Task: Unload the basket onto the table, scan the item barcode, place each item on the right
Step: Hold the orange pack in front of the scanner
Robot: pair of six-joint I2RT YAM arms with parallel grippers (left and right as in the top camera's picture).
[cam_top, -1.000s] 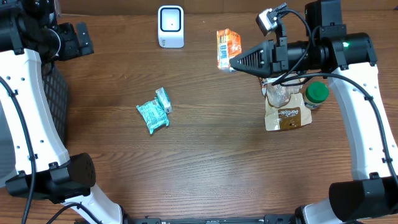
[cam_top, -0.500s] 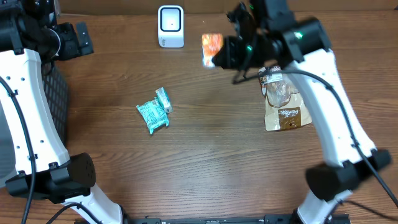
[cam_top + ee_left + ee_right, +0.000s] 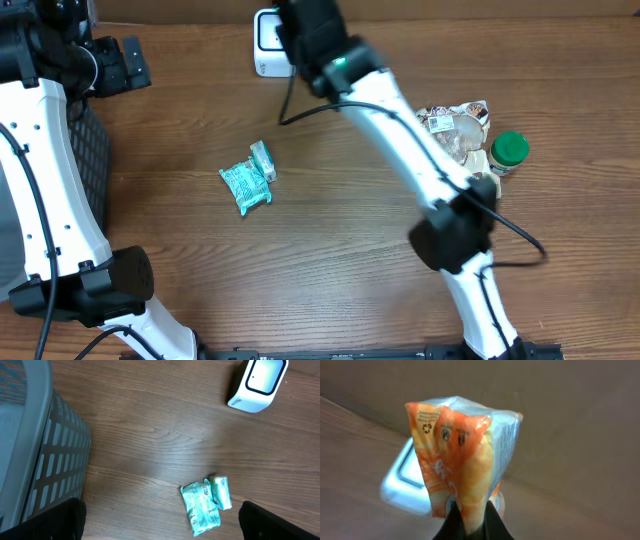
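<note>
Pinching the orange snack packet (image 3: pixel 465 460) by its lower seam, the right gripper (image 3: pixel 470 527) is clamped tight, presenting it close before the white barcode scanner (image 3: pixel 400 487); crumpled film could defeat the read, or the thin grip could slip.

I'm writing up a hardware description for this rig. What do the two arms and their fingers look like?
Both the left arm and right arm have white tube-like links joined by chunky black joints. Thin black cables loop alongside them. A small green light glows near the right wrist. The fingers are matte black.
</note>
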